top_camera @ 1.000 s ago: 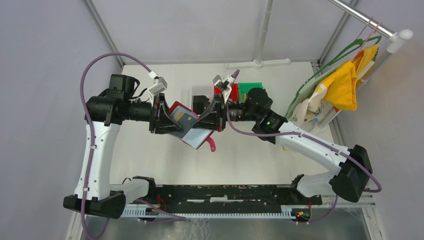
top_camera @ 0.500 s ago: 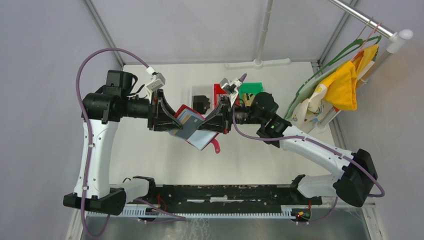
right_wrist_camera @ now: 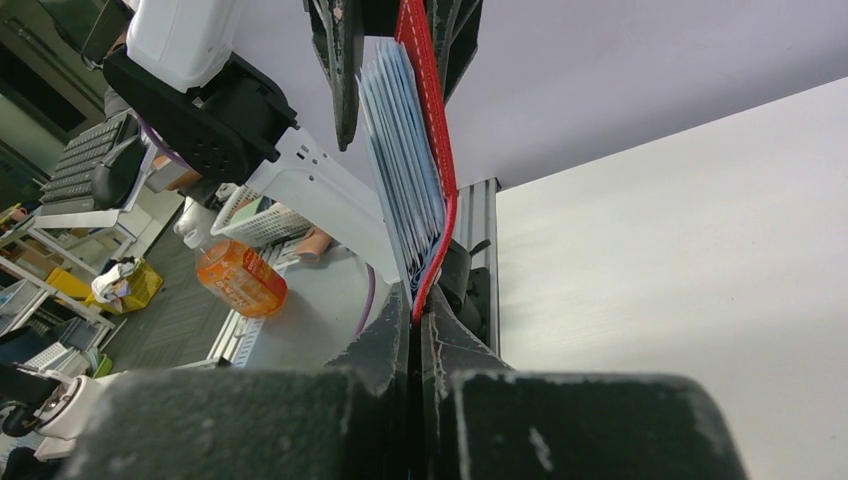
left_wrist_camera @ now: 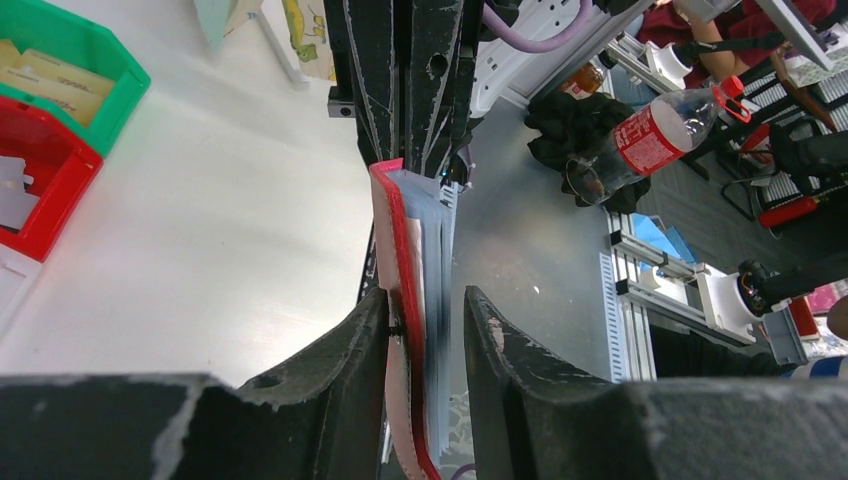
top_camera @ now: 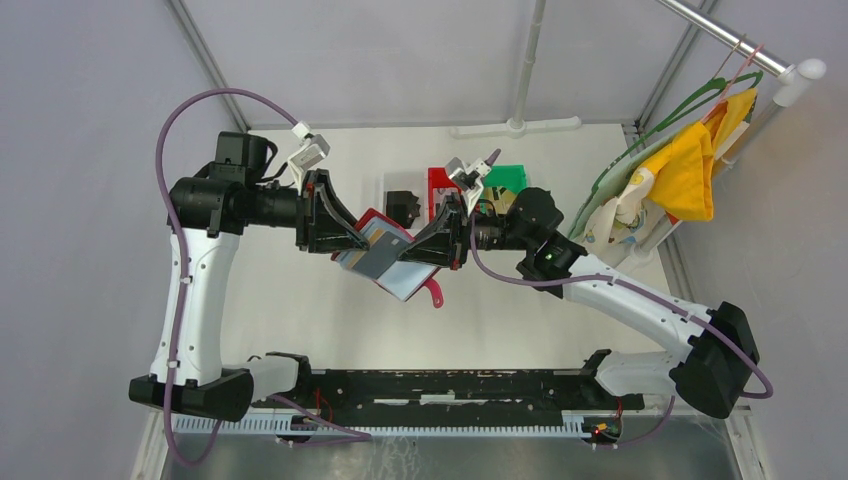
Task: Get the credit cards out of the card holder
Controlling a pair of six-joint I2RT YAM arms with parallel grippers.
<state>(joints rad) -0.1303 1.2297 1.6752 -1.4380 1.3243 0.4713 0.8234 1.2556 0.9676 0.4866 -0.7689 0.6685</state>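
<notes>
Nearest the arm bases, the strap tab [top_camera: 432, 293] of the card holder [top_camera: 408, 278] hangs from the holder's near edge, clear of the surface [top_camera: 300, 320]. The holder itself is carried in the air, open, between both hands. On its right-arm side, the right hand [right_wrist_camera: 418, 315] is clamped tight on the edge of the red cover. On the opposite side, the left hand [left_wrist_camera: 425, 325] stands narrow about the cover and the credit cards [top_camera: 380, 252]. One finger lies against the cover, but a firm pinch cannot be confirmed.

Against a second ago, the holder has drifted toward the right arm, and a grey card shows more fully below the tan one. Judgement: withdrawal is only beginning, and every card is still in the holder.

Beyond the holder sit a small black object [top_camera: 401, 207], a red bin [top_camera: 440, 182] and a green bin [top_camera: 505, 177].
</notes>
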